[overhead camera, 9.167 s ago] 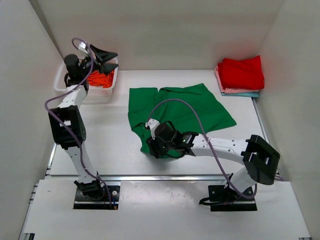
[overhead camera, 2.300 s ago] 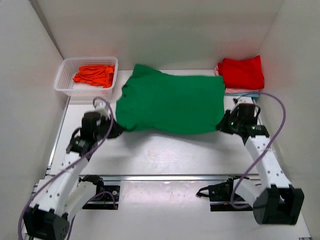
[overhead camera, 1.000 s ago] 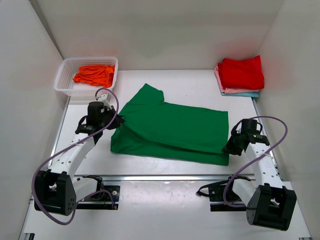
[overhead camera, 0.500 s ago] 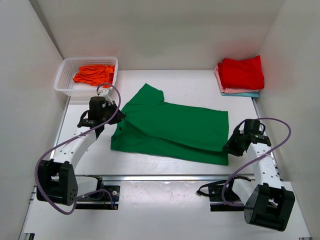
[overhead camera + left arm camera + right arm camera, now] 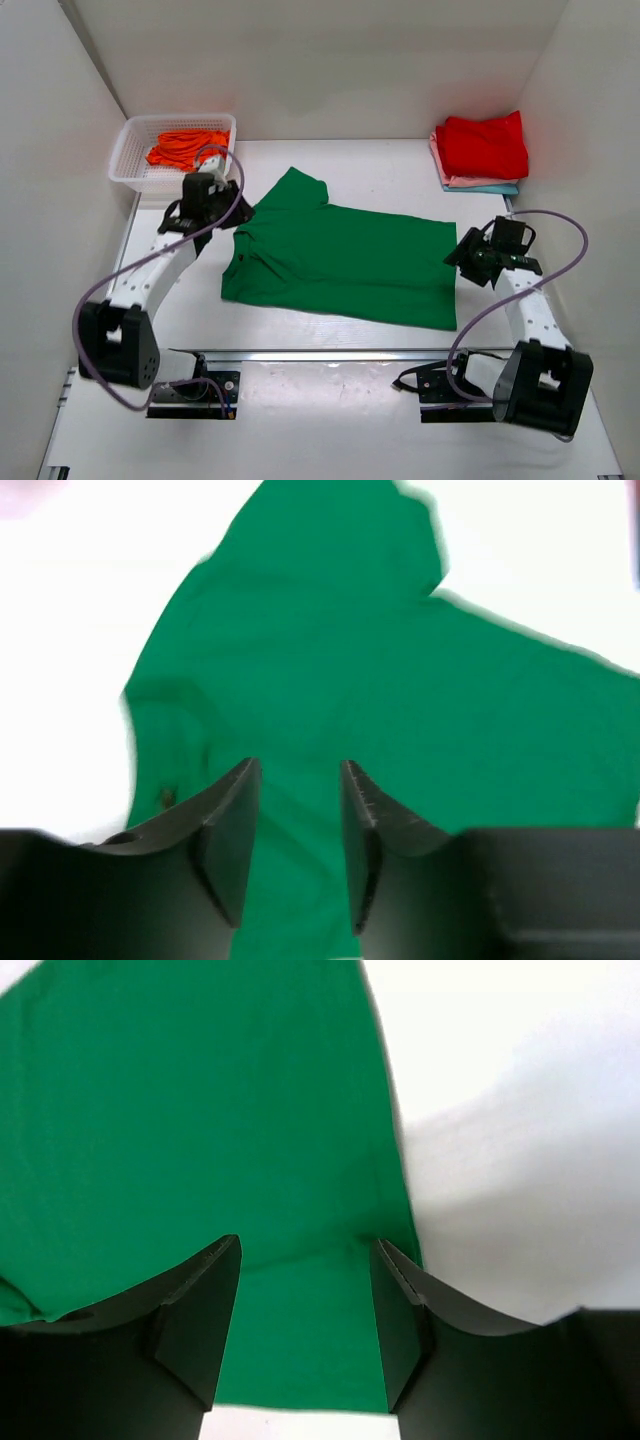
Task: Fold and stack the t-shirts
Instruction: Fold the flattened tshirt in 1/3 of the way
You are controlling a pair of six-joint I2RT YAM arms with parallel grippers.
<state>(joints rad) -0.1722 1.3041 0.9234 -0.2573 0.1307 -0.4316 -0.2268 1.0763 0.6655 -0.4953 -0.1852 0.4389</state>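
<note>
Green t-shirt (image 5: 345, 262) flat between left hand (image 5: 297, 780) and right hand (image 5: 305, 1252), both empty.

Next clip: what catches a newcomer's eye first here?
The green shirt lies spread flat in the middle, with the open left gripper and right gripper by its ends. A red-topped folded stack sits far right. An orange shirt lies in the white basket far left.

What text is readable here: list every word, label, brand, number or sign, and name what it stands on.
None can be read. The green t-shirt, the folded stack and the white basket show no legible print; a small speck near the collar is too blurred to tell.
</note>
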